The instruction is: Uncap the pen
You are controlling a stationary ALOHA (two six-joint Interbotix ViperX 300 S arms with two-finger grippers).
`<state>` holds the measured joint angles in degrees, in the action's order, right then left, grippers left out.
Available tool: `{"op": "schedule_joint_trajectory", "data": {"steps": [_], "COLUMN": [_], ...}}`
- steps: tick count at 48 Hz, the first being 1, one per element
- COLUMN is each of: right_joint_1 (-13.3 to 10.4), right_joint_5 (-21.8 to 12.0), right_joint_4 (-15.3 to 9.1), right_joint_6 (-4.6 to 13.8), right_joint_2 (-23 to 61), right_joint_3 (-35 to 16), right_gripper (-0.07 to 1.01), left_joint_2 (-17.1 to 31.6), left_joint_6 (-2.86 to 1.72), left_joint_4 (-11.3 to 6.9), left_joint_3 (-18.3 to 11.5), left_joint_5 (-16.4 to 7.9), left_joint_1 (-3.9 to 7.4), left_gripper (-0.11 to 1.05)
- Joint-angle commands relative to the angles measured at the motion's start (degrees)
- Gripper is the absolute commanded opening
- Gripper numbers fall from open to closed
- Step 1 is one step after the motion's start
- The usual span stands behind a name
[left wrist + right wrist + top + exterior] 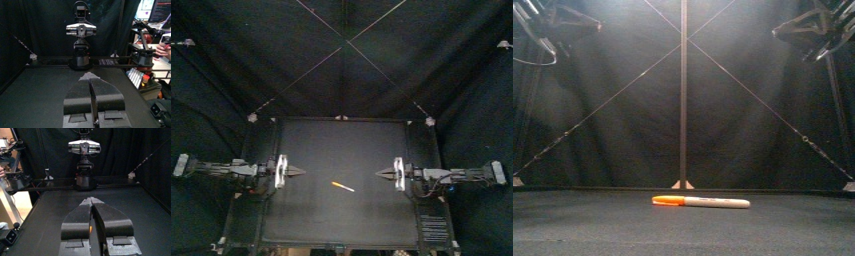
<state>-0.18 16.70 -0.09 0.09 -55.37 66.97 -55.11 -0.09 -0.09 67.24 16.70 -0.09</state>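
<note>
Black and pressed together tip to tip, the left fingers hang at 9 o'clock above the worktop, holding nothing. Between the arms, just toward 6 o'clock of centre, the pen lies flat, its orange cap pointing to about 10 o'clock and its white barrel to 4. At 3 o'clock the right fingers are likewise closed and empty. To do this well, both should spread wide first, then descend squarely, left on cap, right on barrel, clear of the seam, and pull straight along the pen's axis.

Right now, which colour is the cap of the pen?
Orange; the cap shows best in the front view.
</note>
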Motion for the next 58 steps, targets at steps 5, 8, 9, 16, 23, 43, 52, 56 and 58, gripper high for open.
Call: {"op": "schedule_joint_trajectory", "data": {"steps": [5,8,9,16,23,43,52,56,58], "right_joint_1": [0.0,-0.2,-0.2,0.3,0.4,0.4,0.6,0.9,1.0], "right_joint_5": [0.4,0.4,0.3,-0.6,-5.8,-18.4,-20.5,-20.7,-20.7], "right_joint_4": [0.9,2.3,3.1,8.1,8.6,2.8,2.0,2.1,2.1], "right_joint_6": [1.32,1.76,1.85,1.93,1.76,1.67,1.85,1.85,1.85], "right_joint_2": [7.0,12.1,14.2,27.3,40.1,60.6,62.8,63.5,64.0], "right_joint_3": [-0.5,-1.5,-1.9,-6.0,-11.2,-26.7,-28.4,-28.5,-28.6], "right_gripper": [0.03,0.07,0.09,0.27,0.67,0.89,0.89,0.86,0.82], "left_joint_2": [8.3,12.7,14.7,23.2,30.0,40.5,43.1,43.4,43.5], "left_joint_6": [0.35,0.26,0.26,0.35,-0.18,0.00,0.00,0.09,0.09], "left_joint_4": [0.09,-0.09,0.00,-0.09,-2.20,-4.04,-3.87,-3.87,-3.96], "left_joint_3": [0.3,0.1,0.0,-1.1,-3.0,-7.5,-9.5,-9.7,-9.7], "left_joint_5": [8.7,11.2,12.3,15.5,14.8,9.2,4.0,4.0,4.0], "left_joint_1": [0.79,0.97,0.97,2.02,3.25,3.52,3.52,3.60,3.60], "left_gripper": [0.01,0.03,0.04,0.10,0.23,0.63,0.67,0.67,0.67]}}
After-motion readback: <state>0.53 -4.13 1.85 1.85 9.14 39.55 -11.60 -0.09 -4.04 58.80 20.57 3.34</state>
